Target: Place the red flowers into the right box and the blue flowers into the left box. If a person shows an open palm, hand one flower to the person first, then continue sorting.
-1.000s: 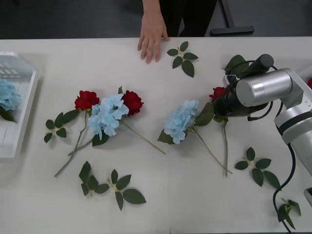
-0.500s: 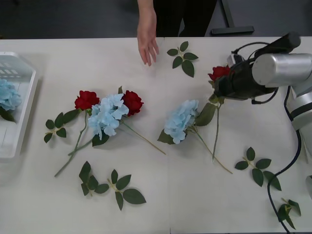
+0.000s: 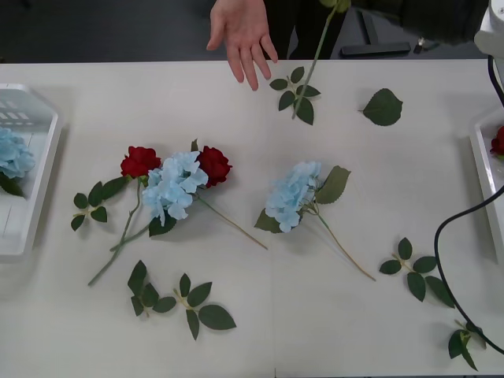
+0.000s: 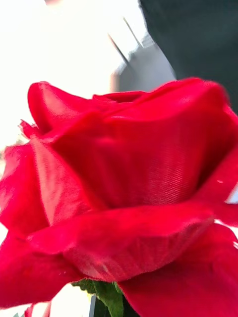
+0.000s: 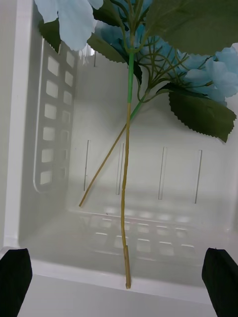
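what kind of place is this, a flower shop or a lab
Likely a robot test lab, not a shop: fake flowers scattered on a plain white table, sorting bins, and robot cabling.

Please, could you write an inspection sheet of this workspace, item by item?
Surface: white table, nothing spilled.
Job's things: two red roses and two blue flowers lie on the table; blue flower heads in the left box; one boxed rose in the right box; one lifted rose, its stem hanging near the open palm.
Clutter: loose leaf sprigs scattered.
Grippers: left gripper open over the left box; right arm raised at far right.
Cables: black cable on the table's right side.
Surroundings: person in dark clothing behind the table.
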Robot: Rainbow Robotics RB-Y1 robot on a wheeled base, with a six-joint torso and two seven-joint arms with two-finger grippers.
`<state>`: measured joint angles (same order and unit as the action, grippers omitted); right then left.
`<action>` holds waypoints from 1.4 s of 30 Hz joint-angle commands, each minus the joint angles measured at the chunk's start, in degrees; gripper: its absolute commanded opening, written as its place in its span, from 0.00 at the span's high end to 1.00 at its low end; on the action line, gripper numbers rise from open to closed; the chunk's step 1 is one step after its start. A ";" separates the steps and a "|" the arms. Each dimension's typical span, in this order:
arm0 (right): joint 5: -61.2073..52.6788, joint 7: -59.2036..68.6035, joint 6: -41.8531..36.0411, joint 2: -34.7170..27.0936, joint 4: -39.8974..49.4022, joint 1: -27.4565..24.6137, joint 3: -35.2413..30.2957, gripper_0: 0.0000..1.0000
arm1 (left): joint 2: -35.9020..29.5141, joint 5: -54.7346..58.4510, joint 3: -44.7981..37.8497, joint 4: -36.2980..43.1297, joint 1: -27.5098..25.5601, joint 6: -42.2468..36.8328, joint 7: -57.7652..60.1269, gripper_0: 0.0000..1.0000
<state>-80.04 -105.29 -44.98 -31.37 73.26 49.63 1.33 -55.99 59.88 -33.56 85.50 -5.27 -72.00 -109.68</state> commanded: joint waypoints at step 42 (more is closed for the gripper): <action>-27.19 -36.56 15.54 0.08 2.42 14.62 7.46 0.13 | -3.16 -0.29 0.51 0.10 -1.67 0.72 -3.08 0.00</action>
<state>-106.56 -140.76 -26.97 -31.34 75.40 61.48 8.45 -56.00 59.88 -33.55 85.49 -5.29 -71.99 -109.68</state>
